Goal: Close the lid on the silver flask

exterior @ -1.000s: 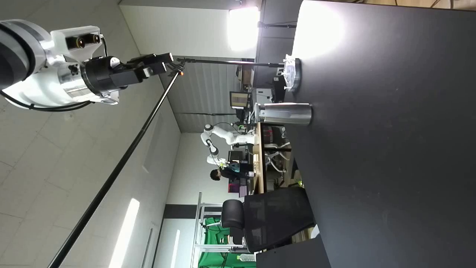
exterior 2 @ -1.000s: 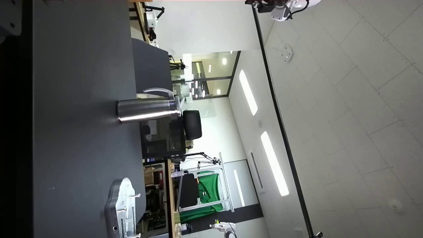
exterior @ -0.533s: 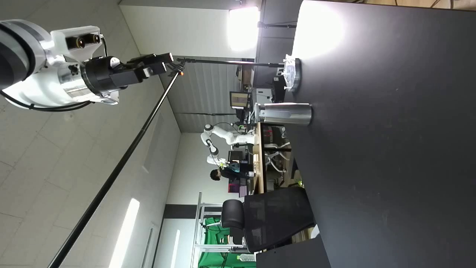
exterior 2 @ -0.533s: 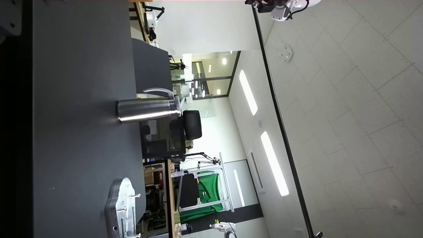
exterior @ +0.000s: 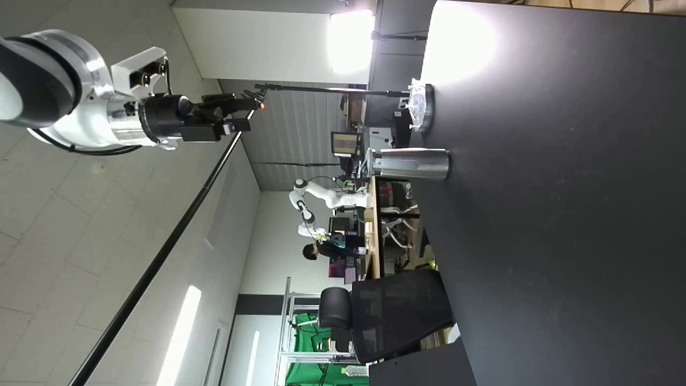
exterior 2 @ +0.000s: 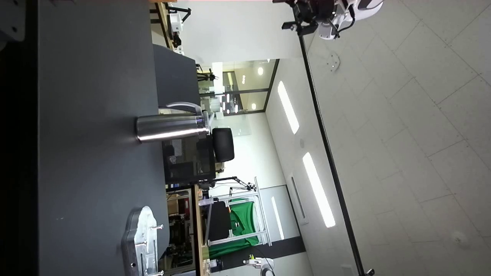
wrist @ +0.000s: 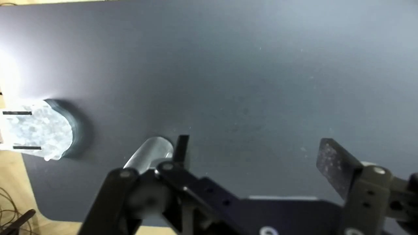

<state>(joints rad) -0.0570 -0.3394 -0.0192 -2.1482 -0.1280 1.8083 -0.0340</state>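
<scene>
Flask (exterior 2: 167, 128) stands upright on the table (exterior 2: 88, 172), well apart from the studded base (exterior 2: 142, 232), with what looks like its lid (exterior 2: 210, 120) tipped up, though it's too small for us to be sure. Pincer (wrist: 256, 150) is high above the table and well clear of the flask, jaws spread wide, nothing held, so we'd call this the approach, lid not yet touched. Next move, we judge: line up over the flask's top, bring jaws together, push the lid down without tipping anything.
</scene>
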